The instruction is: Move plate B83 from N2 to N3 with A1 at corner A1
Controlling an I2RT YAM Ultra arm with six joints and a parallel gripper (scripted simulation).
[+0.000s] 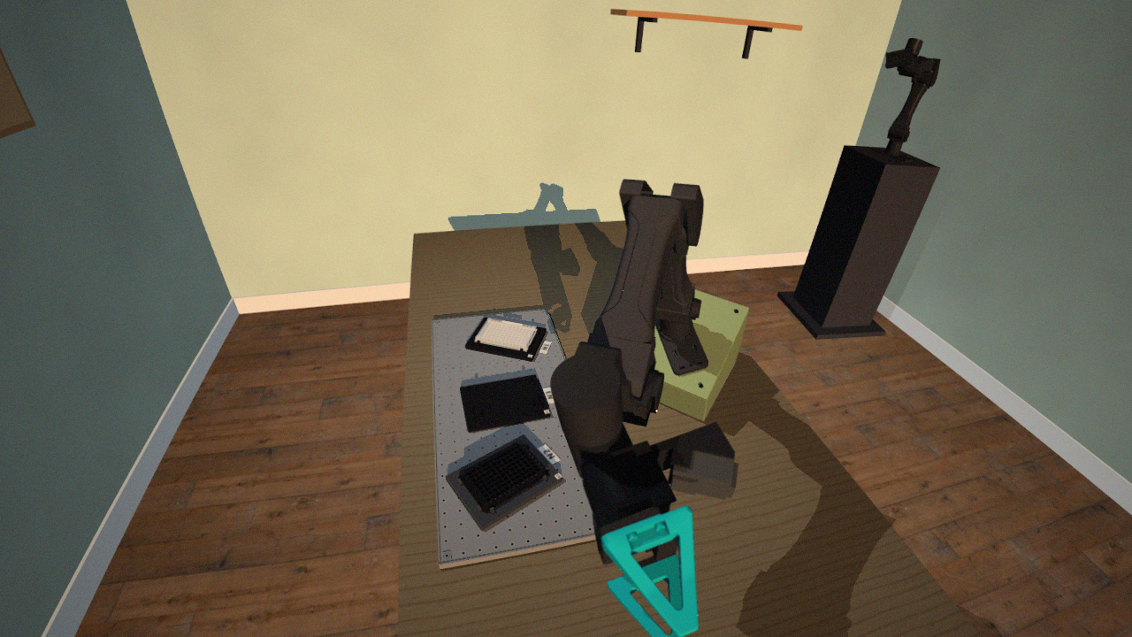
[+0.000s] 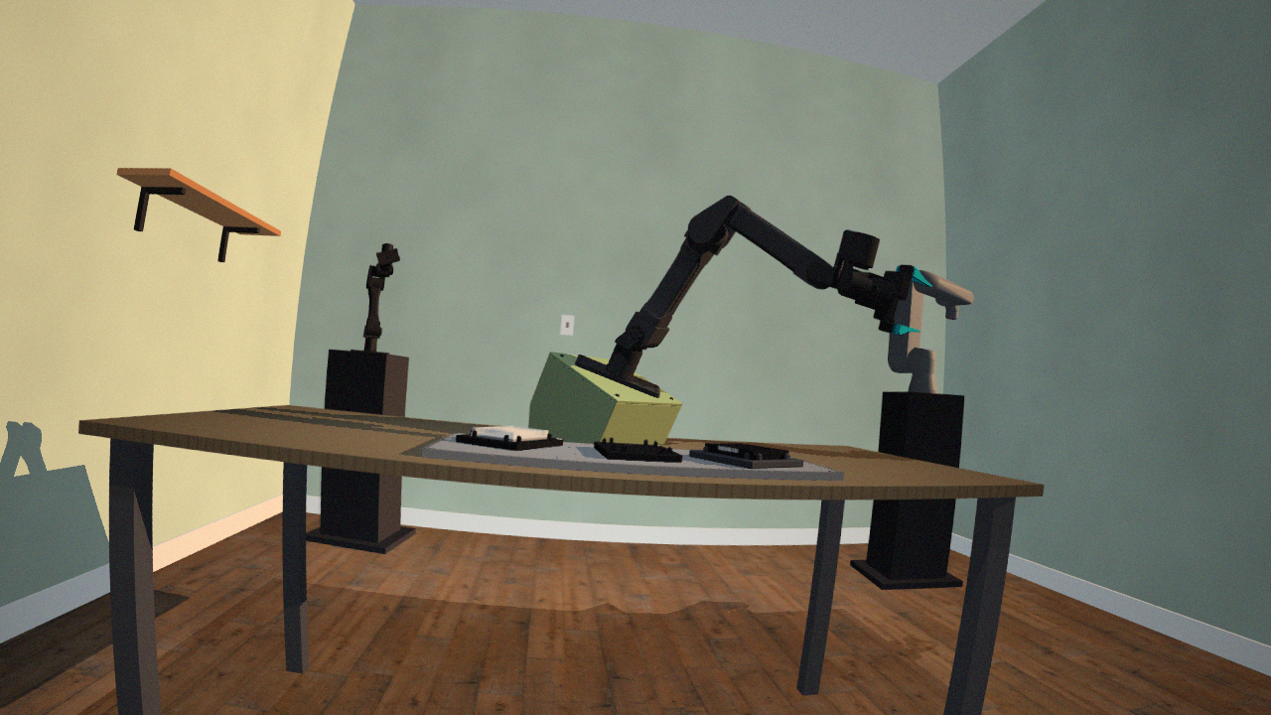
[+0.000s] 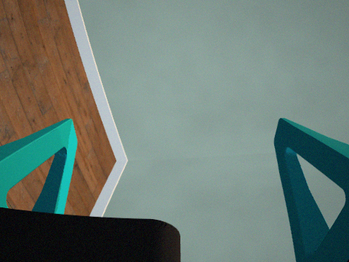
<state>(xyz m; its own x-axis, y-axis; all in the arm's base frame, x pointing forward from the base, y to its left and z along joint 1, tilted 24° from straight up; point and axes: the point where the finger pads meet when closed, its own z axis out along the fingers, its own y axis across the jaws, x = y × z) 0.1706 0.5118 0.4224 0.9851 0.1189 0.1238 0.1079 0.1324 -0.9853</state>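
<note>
A grey deck (image 1: 506, 427) on the table carries three black nests in a row. The near nest holds a black 96-well plate (image 1: 504, 473), and the label beside it seems to read N2. The middle nest (image 1: 503, 402) is empty. The far nest holds a white plate (image 1: 506, 334). All three also show in the side view: the white plate (image 2: 508, 434), the empty nest (image 2: 635, 451) and the black plate (image 2: 746, 451). My gripper (image 1: 648, 570) (image 2: 907, 302) has teal fingers. It is open and empty, high above the table's near end. The wrist view shows only its fingers, wall and floor.
The arm stands on a tilted green block (image 1: 704, 356) to the right of the deck. A black pedestal with a dark statue-like arm (image 1: 862, 237) stands on the floor behind the table. Another pedestal (image 2: 919, 480) stands past the table's near end.
</note>
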